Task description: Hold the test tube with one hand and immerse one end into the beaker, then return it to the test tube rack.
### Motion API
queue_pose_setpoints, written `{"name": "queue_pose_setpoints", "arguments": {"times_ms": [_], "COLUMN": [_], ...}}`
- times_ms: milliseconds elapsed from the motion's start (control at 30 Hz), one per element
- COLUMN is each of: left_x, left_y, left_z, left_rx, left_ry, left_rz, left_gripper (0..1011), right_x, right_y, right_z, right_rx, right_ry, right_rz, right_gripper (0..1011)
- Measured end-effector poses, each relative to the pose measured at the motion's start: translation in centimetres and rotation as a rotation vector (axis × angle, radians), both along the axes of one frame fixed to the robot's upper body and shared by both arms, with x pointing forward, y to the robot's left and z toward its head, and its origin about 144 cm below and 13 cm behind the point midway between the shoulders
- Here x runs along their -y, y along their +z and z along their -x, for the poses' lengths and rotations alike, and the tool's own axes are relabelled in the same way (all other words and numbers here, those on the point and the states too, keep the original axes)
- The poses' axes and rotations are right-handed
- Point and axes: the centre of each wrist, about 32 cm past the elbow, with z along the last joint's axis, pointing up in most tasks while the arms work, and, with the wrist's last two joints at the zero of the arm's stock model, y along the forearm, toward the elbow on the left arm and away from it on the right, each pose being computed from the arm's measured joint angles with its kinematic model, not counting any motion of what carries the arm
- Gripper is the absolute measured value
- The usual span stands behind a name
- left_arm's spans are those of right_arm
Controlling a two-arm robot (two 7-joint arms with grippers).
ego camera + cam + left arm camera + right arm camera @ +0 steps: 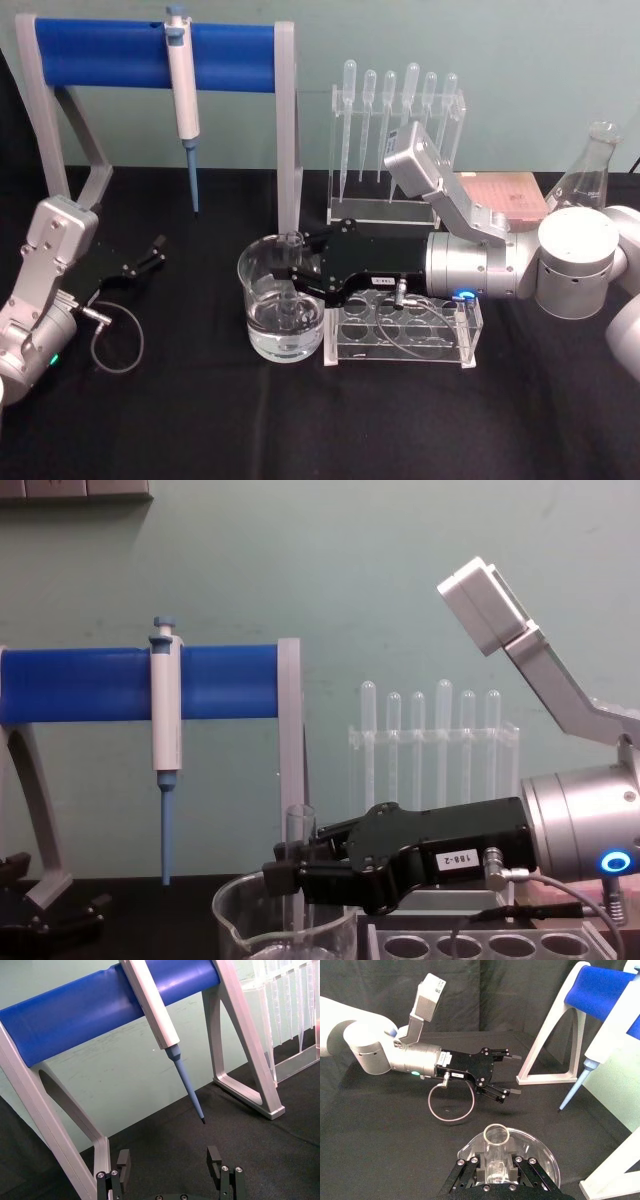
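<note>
- The right tool was clamped on the tube, which stood upright inside the beaker.
- Head view: the tube's lower end sat in the liquid.
- Chest view: the tube rim stood above the beaker rim.
- Right wrist view: the tube's open mouth showed between the pads.
- The rack stood just beside the beaker on the worktop.
- The left tool lay well apart with its jaws spread, and its wrist view faced the pipette.

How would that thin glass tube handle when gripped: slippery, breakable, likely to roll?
Probably slippery: the tube is smooth clear glass, and its lower end sits in water in the beaker. Likely fragile, being thin-walled, so the right hand should squeeze gently. Round all along, it would probably roll if laid down.
</note>
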Motion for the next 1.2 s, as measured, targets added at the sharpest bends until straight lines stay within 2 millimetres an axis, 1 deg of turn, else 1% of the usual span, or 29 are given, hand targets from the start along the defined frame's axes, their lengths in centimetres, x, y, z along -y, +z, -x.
{"name": "queue_pose_setpoints", "arguments": {"times_ms": [1200], "left_x": [0.0], "left_y": [0.0], "left_z": [0.0], "left_rx": [0.0], "left_ry": [0.0], "left_rz": [0.0], "left_gripper": [1000], "right_x": [0.0], "right_y": [0.0], "right_z": [0.0], "right_rx": [0.0], "right_ry": [0.0], "right_rz": [0.0], "right_gripper": [239]}}
